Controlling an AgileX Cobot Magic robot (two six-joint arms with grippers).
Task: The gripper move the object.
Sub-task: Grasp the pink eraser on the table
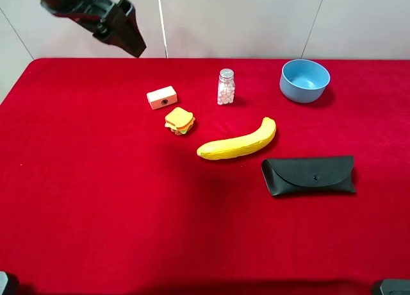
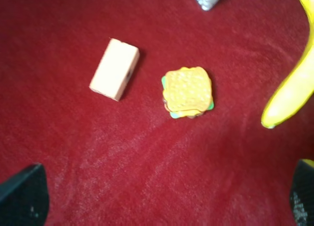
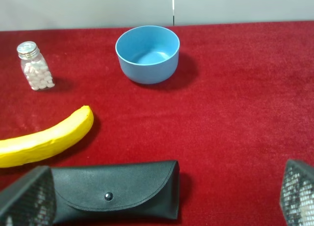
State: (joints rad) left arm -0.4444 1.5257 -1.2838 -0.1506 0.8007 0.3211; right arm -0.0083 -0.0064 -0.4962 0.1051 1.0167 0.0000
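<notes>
On the red table (image 1: 77, 199), the object (image 1: 162, 97) lies flat toward the back with its dark round hole facing front. It is just beside the toy sandwich (image 1: 180, 120) and left of the pill bottle (image 1: 225, 86), while the banana (image 1: 237, 141), blue bowl (image 1: 305, 80) and black case (image 1: 309, 175) sit further right. The left gripper (image 2: 159, 199) hangs above, well apart from the object, fingers spread wide and empty; the right gripper (image 3: 162, 194) is also spread wide and empty.

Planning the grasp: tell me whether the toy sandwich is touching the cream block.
No, the left wrist view shows a strip of bare red cloth between the block and the sandwich.
</notes>
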